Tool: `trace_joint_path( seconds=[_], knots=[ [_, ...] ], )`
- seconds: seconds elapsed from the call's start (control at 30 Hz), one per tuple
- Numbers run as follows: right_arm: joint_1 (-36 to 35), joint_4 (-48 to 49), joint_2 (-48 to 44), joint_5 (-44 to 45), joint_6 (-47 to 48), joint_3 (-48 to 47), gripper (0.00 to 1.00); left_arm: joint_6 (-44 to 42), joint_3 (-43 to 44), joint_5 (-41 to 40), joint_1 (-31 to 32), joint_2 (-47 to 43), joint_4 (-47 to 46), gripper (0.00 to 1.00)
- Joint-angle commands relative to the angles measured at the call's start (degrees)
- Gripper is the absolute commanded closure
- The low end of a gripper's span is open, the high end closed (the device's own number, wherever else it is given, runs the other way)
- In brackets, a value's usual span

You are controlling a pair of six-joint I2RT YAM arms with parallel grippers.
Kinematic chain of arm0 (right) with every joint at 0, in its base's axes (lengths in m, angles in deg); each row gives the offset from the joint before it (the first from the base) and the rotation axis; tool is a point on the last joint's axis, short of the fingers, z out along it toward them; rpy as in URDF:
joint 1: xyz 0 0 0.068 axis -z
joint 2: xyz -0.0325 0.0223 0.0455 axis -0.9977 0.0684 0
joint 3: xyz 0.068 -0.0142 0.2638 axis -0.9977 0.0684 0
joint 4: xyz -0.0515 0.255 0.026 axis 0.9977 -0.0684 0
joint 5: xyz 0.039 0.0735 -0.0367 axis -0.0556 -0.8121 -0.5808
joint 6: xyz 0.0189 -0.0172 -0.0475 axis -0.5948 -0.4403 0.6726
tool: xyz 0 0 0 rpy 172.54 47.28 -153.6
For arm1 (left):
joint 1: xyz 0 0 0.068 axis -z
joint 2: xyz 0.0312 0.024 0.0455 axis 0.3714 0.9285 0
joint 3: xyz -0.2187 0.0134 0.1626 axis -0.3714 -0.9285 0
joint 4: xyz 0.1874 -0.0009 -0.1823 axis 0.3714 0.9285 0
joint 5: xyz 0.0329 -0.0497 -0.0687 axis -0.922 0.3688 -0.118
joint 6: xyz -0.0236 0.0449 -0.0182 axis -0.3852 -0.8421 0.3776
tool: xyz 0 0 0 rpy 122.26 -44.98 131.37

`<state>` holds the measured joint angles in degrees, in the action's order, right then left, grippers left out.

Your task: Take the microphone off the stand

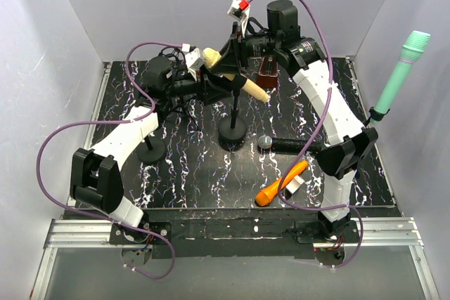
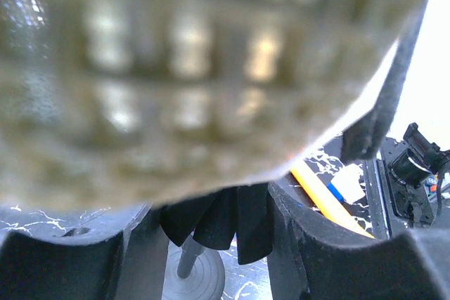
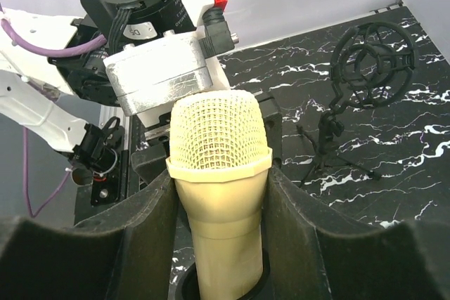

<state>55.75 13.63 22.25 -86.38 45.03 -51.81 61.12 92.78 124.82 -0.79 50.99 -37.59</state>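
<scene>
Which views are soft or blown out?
Left wrist: cream mesh-headed microphone fills the frame, badly defocused; white wall at right blown out. Right wrist: that mesh is sharp, only the bottom edge soft. Top external: sharp, evenly lit.

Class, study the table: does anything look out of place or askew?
Two things do: an orange microphone and a black microphone lie flat on the table, right of centre, not in stands.

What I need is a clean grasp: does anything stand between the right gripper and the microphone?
Nothing visible. The microphone sits directly between the right gripper's fingers, with the left gripper at the stand's black clip.
</scene>
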Motion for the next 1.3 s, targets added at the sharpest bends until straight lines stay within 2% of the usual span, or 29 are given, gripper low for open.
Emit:
trace_joint_path(
  seconds=[0.0,0.1,0.17,0.3,0.37,0.5,0.53,0.6,0.7,0.83,1.0,1.13,1.27],
  knots=[
    [1.68,16.23,-8.59,3.06,-5.18,-2.78,0.99,-1.40,-2.83,0.05,0.34,-0.07,5.54,1.00],
    [1.50,18.15,-8.94,4.02,-4.30,6.27,0.99,-0.08,-0.63,1.19,0.34,0.20,4.66,1.00],
    [1.50,23.05,-8.24,7.69,-4.98,9.27,0.99,1.50,0.51,1.80,0.43,0.28,3.69,1.00],
    [0.09,24.40,-2.80,14.55,-3.69,-2.55,0.99,5.19,-0.71,2.07,0.78,-0.94,2.20,1.00],
    [0.00,25.97,-1.91,19.89,-3.07,-4.43,0.99,5.98,-2.29,0.93,0.78,-2.08,2.46,1.00],
    [0.18,38.00,-7.78,32.65,-2.27,8.38,0.99,5.55,-3.88,-0.74,0.43,-3.67,2.99,1.00],
    [0.18,37.50,-7.63,33.11,-2.10,8.06,0.99,5.20,-4.05,-1.00,0.43,-3.76,2.99,1.00],
    [0.18,30.24,-5.97,33.64,-3.05,4.47,0.99,3.62,-4.05,-1.70,0.43,-3.67,3.07,1.00],
    [-0.08,27.39,-5.34,35.39,-5.17,4.28,0.99,0.99,-3.18,-2.32,0.52,-2.97,3.78,1.00],
    [-0.78,32.21,-6.22,29.97,-6.05,6.04,0.99,0.27,-2.91,-2.23,0.52,-2.09,5.45,1.00],
    [-3.15,34.59,-4.03,25.73,-10.36,-5.27,0.99,0.10,-4.75,-3.46,0.69,-2.00,6.06,1.00],
    [-5.53,36.53,-3.40,29.40,-11.41,-12.06,0.99,-2.01,-6.69,-4.34,0.69,-2.53,6.94,1.00],
    [-6.59,38.28,-7.08,30.91,-8.71,-8.40,0.99,-3.06,-6.60,-5.22,0.69,-3.93,8.87,0.98]
  ],
)
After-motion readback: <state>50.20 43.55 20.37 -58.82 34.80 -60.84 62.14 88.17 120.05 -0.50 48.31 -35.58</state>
